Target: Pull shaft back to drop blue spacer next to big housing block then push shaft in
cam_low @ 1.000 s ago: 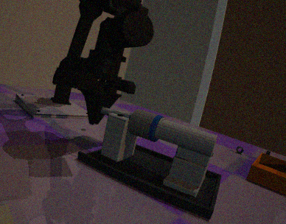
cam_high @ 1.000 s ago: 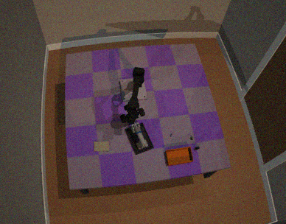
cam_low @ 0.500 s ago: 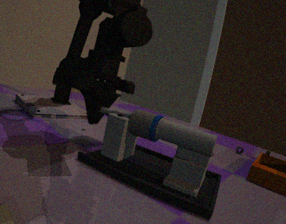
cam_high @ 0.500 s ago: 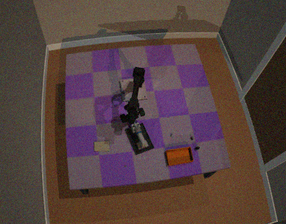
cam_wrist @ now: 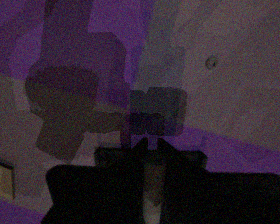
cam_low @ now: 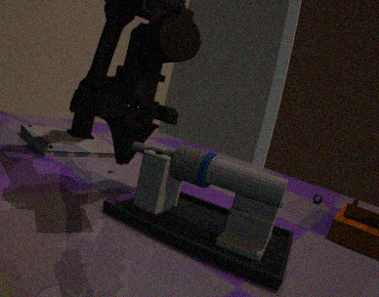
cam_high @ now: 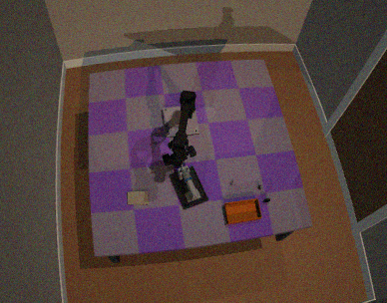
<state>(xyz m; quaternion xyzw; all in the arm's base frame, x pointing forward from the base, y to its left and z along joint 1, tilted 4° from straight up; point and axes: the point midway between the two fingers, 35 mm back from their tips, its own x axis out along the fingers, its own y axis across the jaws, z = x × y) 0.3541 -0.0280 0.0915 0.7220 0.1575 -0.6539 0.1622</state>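
The shaft (cam_low: 140,146) sticks out past the narrow grey post (cam_low: 152,186) on the fixture's dark base (cam_low: 197,222) (cam_high: 180,193). My gripper (cam_low: 127,153) (cam_high: 181,166) (cam_wrist: 152,142) is shut on its outer end, on the far side of the post from the big housing block (cam_low: 251,181) (cam_high: 193,191). The blue spacer (cam_low: 205,169) (cam_high: 189,178) is up in line with the shaft, against the housing's end. A grey cylindrical part (cam_low: 185,163) fills the space between it and the post; whether it is one spacer or more I cannot tell. The shaft inside these parts is hidden.
An orange bin (cam_high: 242,211) (cam_low: 358,229) stands to the right of the fixture. A pale yellow block (cam_high: 138,197) (cam_wrist: 2,181) lies to its left. Small dark items (cam_high: 266,200) (cam_high: 259,187) lie near the bin. The arm's white base plate (cam_high: 193,131) is behind the fixture.
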